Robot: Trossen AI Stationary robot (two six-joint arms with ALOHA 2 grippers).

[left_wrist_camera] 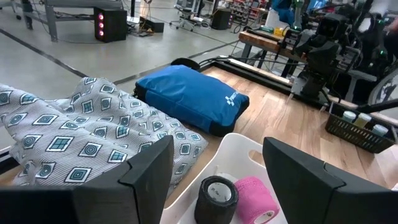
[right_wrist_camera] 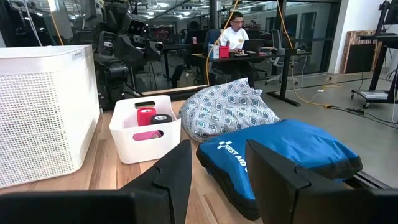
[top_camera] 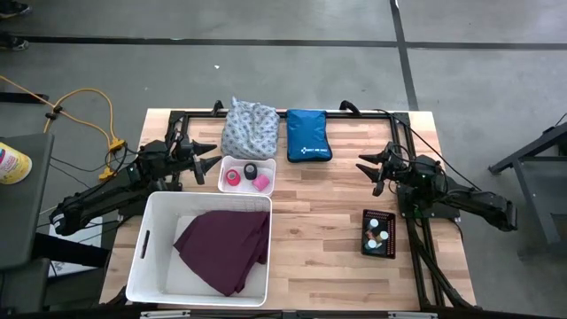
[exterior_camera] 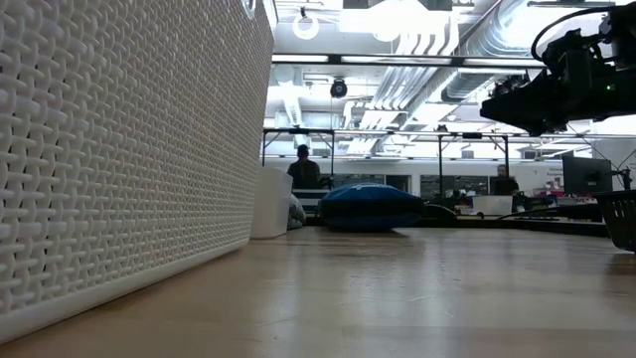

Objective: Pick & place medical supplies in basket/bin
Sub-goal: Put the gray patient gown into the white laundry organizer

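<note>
Your left gripper [top_camera: 209, 158] hovers spread and empty beside the small white tray [top_camera: 225, 182]; next, judge a descent onto a tape roll [left_wrist_camera: 214, 198].

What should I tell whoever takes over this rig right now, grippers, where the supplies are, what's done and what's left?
Left gripper: open, empty, hovering beside the small white tray.
Right gripper: open, empty, hovering over bare table right of the blue pouch.
Done: purple cloth lies in the large white basket.
Left: pink tape rolls and black tape roll sit in the small white tray; patterned cloth is bunched at the far edge, beside the pouch; white-capped vials stand in the small black basket near the right arm.
</note>
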